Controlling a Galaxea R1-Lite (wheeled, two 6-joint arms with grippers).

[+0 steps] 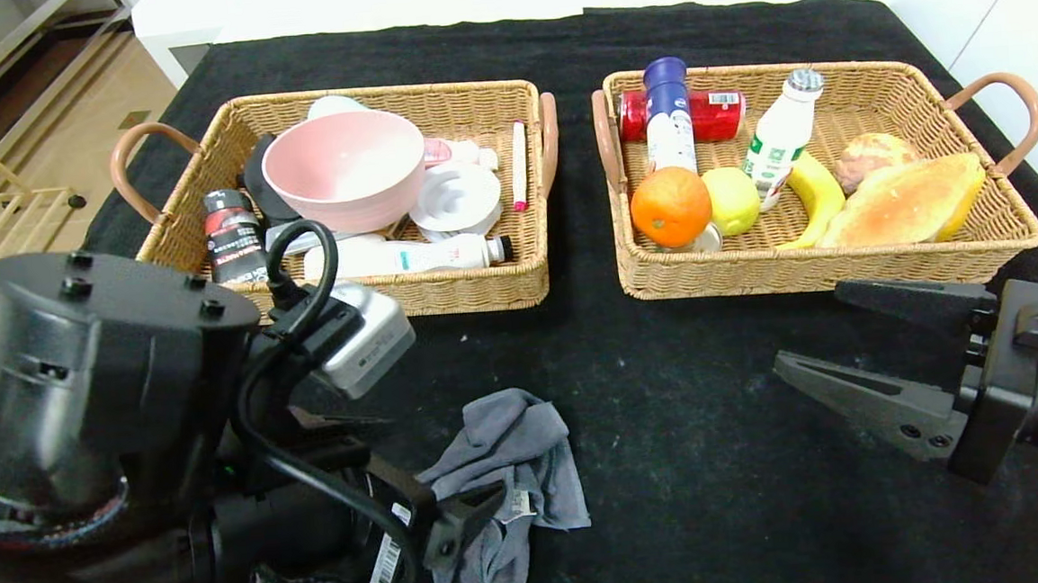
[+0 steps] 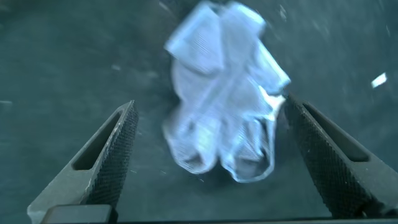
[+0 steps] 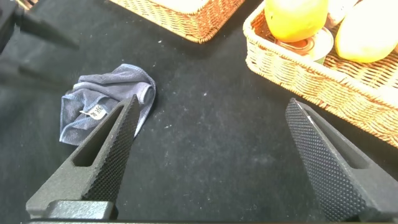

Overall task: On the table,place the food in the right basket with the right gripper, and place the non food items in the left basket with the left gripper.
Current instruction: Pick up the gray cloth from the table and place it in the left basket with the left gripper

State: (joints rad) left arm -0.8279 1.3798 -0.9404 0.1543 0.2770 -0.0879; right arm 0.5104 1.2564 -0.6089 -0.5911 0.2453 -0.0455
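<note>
A crumpled grey cloth with a small white tag lies on the black table near the front. My left gripper hovers over the cloth, open, fingers either side of it and not closed on it. The pink bowl sits in the left basket. In the right basket are the orange, banana, croissant and blue-capped white bottle. My right gripper hangs open and empty in front of that basket, over bare table.
The left basket also holds a black can, a lying white bottle and a white lid. A red can, a yellow-green fruit and a second white bottle share the right basket. Floor drops off past the table's left edge.
</note>
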